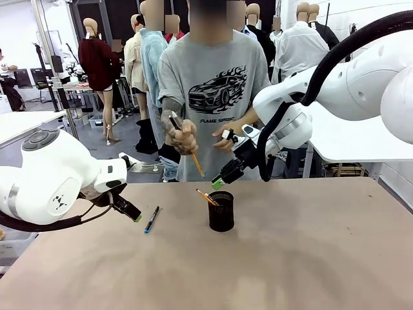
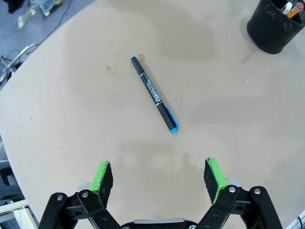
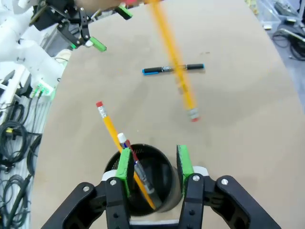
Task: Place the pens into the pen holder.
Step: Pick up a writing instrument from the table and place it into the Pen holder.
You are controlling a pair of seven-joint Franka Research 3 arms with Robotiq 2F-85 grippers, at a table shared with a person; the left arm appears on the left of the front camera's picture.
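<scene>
Dark pen (image 1: 151, 219) flat, pencil (image 1: 207, 197) leaning — in holder (image 1: 221, 212)

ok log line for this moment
left gripper open near blue pen; right gripper open above holder; pencil in holder; hand holds second pencil

Grey T-shirt (image 1: 177, 71): "FLAME SP…" under car graphic (image 1: 218, 90) (last letters unclear).

I see a black mesh cup (image 1: 221, 218), a black pen (image 2: 153, 93) with a blue end, and a red-tipped orange pencil (image 3: 110, 126) on a tan table (image 1: 310, 258).
</scene>
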